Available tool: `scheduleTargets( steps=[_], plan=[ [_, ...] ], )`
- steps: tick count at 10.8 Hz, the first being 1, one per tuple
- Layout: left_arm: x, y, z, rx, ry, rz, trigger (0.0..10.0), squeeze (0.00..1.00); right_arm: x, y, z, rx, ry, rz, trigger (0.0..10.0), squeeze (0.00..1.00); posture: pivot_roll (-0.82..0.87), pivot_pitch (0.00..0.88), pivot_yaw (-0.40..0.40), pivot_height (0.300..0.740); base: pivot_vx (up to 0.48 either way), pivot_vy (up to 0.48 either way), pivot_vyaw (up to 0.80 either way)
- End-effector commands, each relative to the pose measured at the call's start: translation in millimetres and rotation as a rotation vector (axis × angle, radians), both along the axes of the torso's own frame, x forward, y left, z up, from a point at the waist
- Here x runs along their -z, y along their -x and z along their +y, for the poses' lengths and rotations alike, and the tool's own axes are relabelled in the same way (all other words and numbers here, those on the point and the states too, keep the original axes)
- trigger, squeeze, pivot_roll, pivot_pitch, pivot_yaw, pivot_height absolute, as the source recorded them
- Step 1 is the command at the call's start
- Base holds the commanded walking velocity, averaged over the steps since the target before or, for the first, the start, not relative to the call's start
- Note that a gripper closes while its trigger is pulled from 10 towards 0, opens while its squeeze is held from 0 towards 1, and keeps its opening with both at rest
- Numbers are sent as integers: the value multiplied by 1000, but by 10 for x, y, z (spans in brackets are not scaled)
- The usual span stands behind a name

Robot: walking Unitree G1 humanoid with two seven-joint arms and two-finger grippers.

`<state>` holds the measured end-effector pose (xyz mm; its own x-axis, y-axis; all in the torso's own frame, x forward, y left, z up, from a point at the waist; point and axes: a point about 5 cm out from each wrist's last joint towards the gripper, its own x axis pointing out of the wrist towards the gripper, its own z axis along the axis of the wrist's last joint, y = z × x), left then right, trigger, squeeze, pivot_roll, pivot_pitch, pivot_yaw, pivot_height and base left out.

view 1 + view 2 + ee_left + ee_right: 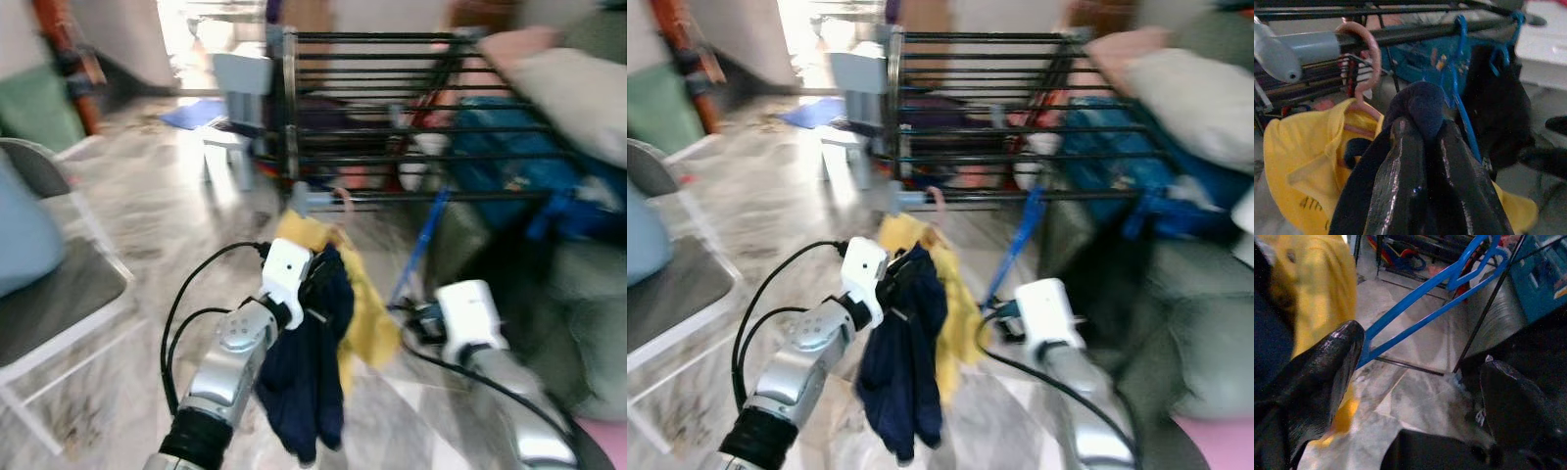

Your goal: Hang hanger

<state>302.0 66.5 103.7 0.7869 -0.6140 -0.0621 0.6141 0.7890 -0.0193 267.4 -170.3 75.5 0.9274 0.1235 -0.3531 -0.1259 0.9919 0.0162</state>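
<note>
My left gripper is raised in front of me with its two black fingers pressed close together on a fold of dark navy cloth, which bulges out between the fingertips and hangs down below my wrist. Just behind that cloth is a yellow garment draped on a pink hanger — the hanger's hook curls up right next to the grey tube end of the black drying rack, near it but I cannot tell whether it rests on a rail. The rack stands ahead of me on the marble floor, with clothes and a blue bag heaped on and behind it. My right gripper is low and to the right, its fingers spread wide apart with nothing between them; past them a blue hanger slants down from the rack toward the floor, passing just behind one fingertip. A grey chair sits at my left, and a small white chair stands farther back beside the rack.
</note>
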Motion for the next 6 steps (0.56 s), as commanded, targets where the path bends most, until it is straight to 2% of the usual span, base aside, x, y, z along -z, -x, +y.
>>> scheduleTargets(
  steps=[1, 4, 5, 6],
  plan=[
    [-93, -56, 47, -26, -16, -43, 10000, 0, -37, -69, 62, -31, -2, -19, 10000, 0, 3, 0, -36, 740, 0, 0, 0],
    [-103, -65, 150, -32, -10, -50, 10000, 0, -22, -135, 160, -39, -10, -22, 10000, 0, 14, 0, -38, 740, 0, 0, 0],
    [-106, -62, 142, -30, -10, -52, 10000, 0, -9, -114, 167, -41, -7, -22, 10000, 0, 7, 0, -35, 740, 240, 255, 0],
    [-94, -54, 124, -25, -10, -47, 10000, 0, -9, -106, 148, -33, 3, -28, 10000, 0, 3, 0, -32, 740, 0, 251, 0]
  ],
)
